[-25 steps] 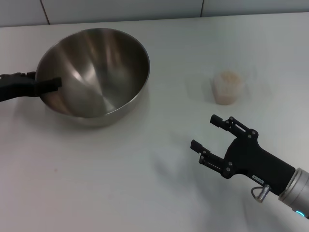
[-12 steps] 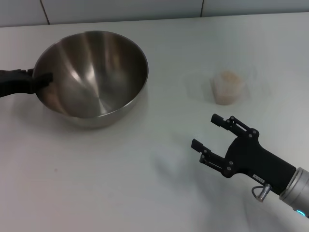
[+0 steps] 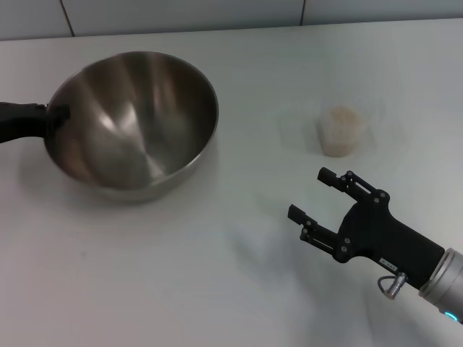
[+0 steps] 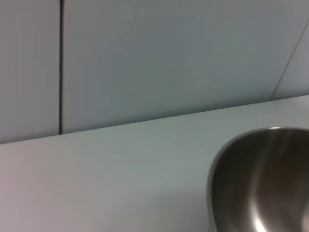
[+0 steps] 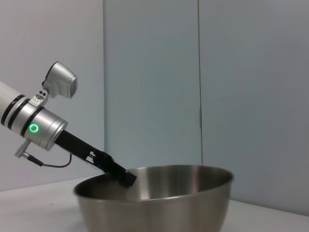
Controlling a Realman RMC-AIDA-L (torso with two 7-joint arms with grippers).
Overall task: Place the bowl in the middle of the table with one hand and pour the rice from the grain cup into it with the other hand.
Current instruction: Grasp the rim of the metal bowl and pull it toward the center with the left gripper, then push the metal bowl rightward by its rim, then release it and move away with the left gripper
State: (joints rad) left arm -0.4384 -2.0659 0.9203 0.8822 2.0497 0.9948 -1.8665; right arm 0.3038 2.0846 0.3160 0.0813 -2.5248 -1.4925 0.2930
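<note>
The large steel bowl (image 3: 134, 116) stands on the left part of the white table (image 3: 166, 275). My left gripper (image 3: 54, 116) reaches in from the left edge and is closing on the bowl's left rim. The right wrist view shows the bowl (image 5: 154, 203) side-on, with the left gripper (image 5: 121, 176) closing on its rim. Part of the bowl (image 4: 263, 179) also fills a corner of the left wrist view. The small clear grain cup (image 3: 340, 131) with beige rice (image 3: 341, 116) stands upright at the right. My right gripper (image 3: 308, 193) hovers open near the cup, closer to me, holding nothing.
A grey panelled wall (image 3: 181, 14) runs along the table's far edge. Bare tabletop lies between the bowl and the cup and across the near side.
The bowl has shifted a little to the left with my left gripper. My right gripper has barely moved.
</note>
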